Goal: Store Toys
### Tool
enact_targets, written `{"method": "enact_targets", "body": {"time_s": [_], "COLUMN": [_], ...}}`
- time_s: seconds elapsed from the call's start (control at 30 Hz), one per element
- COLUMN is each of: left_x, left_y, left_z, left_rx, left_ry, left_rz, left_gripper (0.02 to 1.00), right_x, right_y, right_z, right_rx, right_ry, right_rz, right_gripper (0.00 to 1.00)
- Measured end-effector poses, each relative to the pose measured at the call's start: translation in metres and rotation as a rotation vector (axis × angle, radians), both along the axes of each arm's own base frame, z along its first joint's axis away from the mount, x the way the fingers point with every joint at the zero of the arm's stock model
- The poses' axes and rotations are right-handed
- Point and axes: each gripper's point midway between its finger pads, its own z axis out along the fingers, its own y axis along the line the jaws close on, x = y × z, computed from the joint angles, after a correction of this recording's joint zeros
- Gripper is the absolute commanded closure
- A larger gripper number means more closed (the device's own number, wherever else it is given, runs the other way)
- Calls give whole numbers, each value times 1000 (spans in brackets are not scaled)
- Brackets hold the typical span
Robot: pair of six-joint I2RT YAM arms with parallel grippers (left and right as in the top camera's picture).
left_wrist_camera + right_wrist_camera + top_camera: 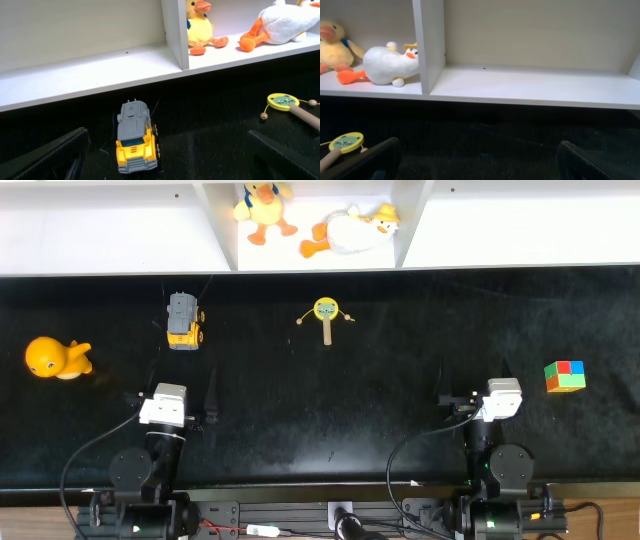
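**Four toys out on the table, two on the shelf, both claws wide**

The table (pixel 400 350) is a flat black mat with a faint speckle. Seen from above, a white shelf (pixel 120 240) with smooth, matte boards runs along the 12 o'clock edge. Upright panels divide it into compartments.

In the middle compartment sit two plush toys. One is a fuzzy yellow duck (pixel 263 208) with orange feet, sitting upright. Just beside it a white goose (pixel 350 232) lies on its side – soft, rounded, orange-footed. The compartments to either side hold nothing.

On the mat:
- At 10 o'clock is the truck (pixel 183 321), hard plastic, boxy, with a grey top on a yellow body. It lies directly between the left gripper (pixel 172 388) and the shelf.
- At 12 o'clock is the rattle (pixel 326 314), a flat round green-yellow disc on a plain wooden stick, with two small beads on strings.
- At 9 o'clock is the orange duck (pixel 55 358), smooth, glossy and bulbous.
- At 3 o'clock is the cube (pixel 564 376), sharp-edged, with coloured square tiles.

The toys lie well apart from one another.

The left gripper hangs at 8 o'clock with its jaws wide and holds nothing. The right gripper (pixel 476 390) hangs at 4 o'clock, also wide and empty, with bare mat between it and the shelf. Black cables (pixel 85 455) loop by the arm bases at 6 o'clock.
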Motion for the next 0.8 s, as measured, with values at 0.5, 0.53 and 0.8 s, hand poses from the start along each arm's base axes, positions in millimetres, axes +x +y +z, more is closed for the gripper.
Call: {"method": "enact_targets", "body": {"time_s": [0.5,0.53,0.8], "left_x": [-20,-23,-7], "left_y": [21,23,49], "left_z": [-56,-55,15], "left_rx": [-129,-139,-153], "left_ry": [466,515,622], "left_rz": [167,189,301], "left_gripper": [23,23,25], "right_x": [0,0,0], "right_y": [0,0,0], "right_z": [0,0,0], "right_rx": [0,0,0], "right_ry": [1,0,0], "right_rz": [0,0,0], "right_gripper": [5,5,5]}}
